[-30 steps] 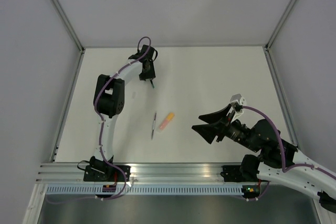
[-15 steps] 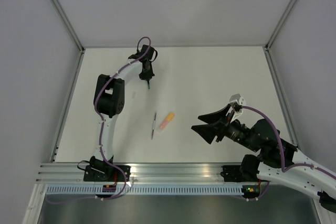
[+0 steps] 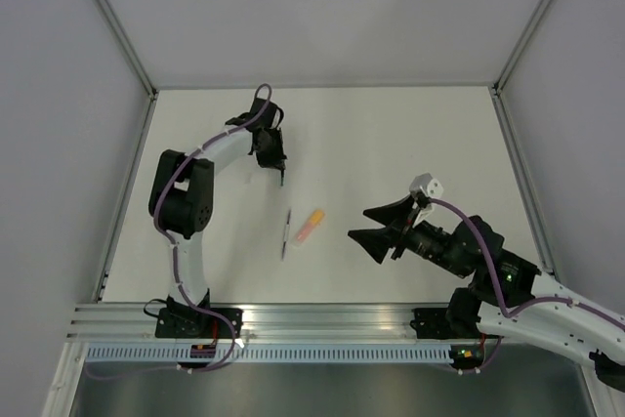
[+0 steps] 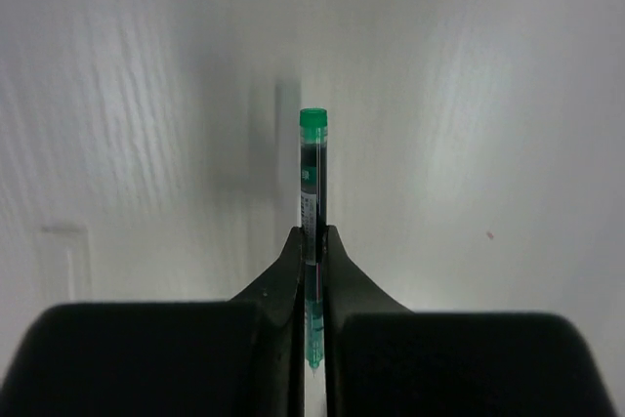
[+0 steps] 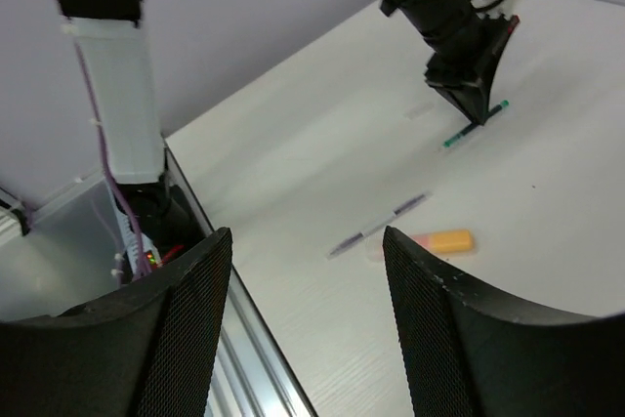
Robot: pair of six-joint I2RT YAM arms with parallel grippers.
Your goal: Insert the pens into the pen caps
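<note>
My left gripper (image 3: 279, 169) is shut on the dark teal-green pen (image 4: 312, 183) at the far left-centre of the table. The pen's green end sticks out past the fingertips and its tip lies between the jaws. The right wrist view shows this pen (image 5: 476, 125) low over the table under the left gripper (image 5: 469, 95). The thin grey-white pen (image 3: 286, 232) lies mid-table, also in the right wrist view (image 5: 378, 226). Beside it lies a stubby orange-yellow piece (image 3: 311, 225) with a pale pink end (image 5: 439, 241). My right gripper (image 3: 377, 226) is open and empty, to their right.
A faint pale rectangle (image 4: 63, 259) lies on the white table left of the green pen. Grey walls close off the left, far and right sides. An aluminium rail (image 3: 322, 317) runs along the near edge, with the left arm's base (image 5: 146, 212) on it.
The left arm has swung its elbow to the left, and its gripper has come a little nearer with the green pen. The right gripper has shifted slightly left toward the pens.
</note>
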